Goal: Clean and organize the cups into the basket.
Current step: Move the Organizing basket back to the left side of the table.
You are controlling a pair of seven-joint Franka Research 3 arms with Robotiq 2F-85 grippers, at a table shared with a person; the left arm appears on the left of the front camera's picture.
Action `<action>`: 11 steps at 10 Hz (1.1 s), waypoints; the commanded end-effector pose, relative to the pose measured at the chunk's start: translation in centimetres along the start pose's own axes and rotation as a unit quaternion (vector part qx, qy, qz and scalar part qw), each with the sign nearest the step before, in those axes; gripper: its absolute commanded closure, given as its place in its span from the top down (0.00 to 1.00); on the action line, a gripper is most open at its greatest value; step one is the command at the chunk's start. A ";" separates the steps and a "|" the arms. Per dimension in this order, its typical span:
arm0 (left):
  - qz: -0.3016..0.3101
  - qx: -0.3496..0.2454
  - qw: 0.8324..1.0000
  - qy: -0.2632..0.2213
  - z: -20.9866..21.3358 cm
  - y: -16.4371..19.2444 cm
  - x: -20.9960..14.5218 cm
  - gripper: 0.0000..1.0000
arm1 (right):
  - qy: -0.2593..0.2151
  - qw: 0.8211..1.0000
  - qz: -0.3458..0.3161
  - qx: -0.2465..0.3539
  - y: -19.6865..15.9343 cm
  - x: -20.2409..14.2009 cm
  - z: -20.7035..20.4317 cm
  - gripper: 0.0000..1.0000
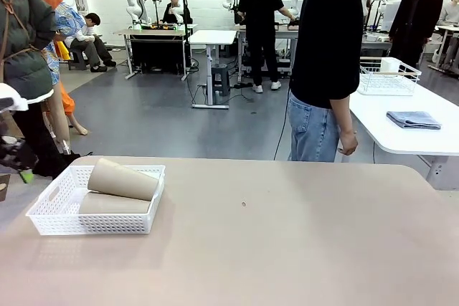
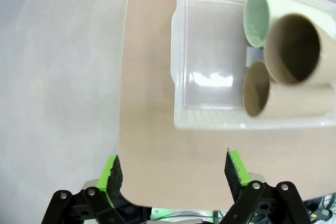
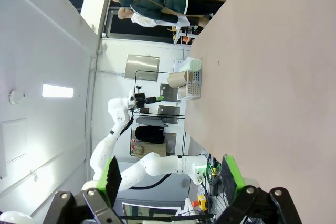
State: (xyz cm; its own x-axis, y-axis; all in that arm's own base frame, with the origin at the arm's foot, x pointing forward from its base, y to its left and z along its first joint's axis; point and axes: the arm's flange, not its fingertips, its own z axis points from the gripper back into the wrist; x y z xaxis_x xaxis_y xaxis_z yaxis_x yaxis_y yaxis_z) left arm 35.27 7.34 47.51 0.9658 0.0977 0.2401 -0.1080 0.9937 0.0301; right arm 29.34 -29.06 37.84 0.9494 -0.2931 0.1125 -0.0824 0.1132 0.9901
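Behind the basket (image 1: 43,223) of cups (image 1: 123,179), a person (image 1: 326,62).

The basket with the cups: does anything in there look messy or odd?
Slightly. In the basket, all three cups lie on their sides, crowded at one end. One tan cup rides on top of the mint cup and the other tan cup, poking above the rim. Nothing looks spilled or broken.
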 end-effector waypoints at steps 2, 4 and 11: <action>-0.039 -0.019 0.999 -0.008 1.1 1.1 -6.0 1.00 | -0.004 1.000 0.002 0.002 0.1 0.0 0.1 1.00; -0.033 0.017 0.998 -0.040 0.2 0.9 -7.0 1.00 | -0.004 1.000 0.002 0.002 0.1 0.0 0.1 1.00; 0.001 -0.097 0.995 -0.004 6.2 2.7 -2.1 1.00 | -0.004 1.000 0.002 0.002 0.1 0.0 0.1 1.00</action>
State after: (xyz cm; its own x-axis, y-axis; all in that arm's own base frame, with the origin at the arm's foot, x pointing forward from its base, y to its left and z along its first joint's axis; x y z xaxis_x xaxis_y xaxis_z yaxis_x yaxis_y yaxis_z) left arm 31.42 8.31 51.62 0.9620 0.0636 0.2657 -0.0589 0.9979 -0.0257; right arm 29.33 -29.07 37.84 0.9494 -0.2933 0.1126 -0.0824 0.1133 0.9901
